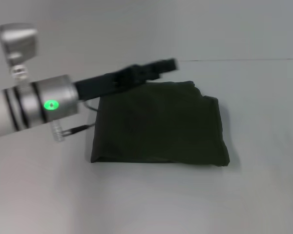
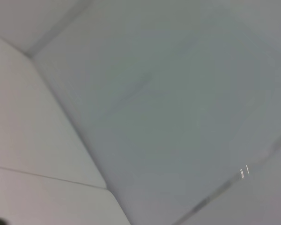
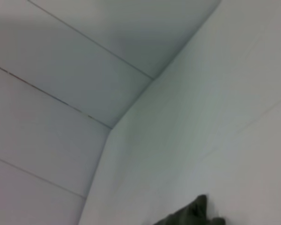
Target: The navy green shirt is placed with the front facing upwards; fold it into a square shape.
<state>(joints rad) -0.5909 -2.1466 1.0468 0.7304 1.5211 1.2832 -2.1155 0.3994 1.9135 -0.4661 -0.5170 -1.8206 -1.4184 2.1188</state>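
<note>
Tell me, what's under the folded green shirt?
The navy green shirt lies folded in a rough square on the white table, which shows all around it. Whatever is beneath stays covered. The left tool hovers over its far edge.

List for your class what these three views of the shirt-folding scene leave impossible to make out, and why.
- Left gripper: motion blur in the head view hides whether it is open.
- Right gripper: outside every view.
- Navy green shirt: chest print and collar are out of sight in the folded bundle; the right wrist view catches only a corner.
- Left wrist view: only pale surfaces.
</note>
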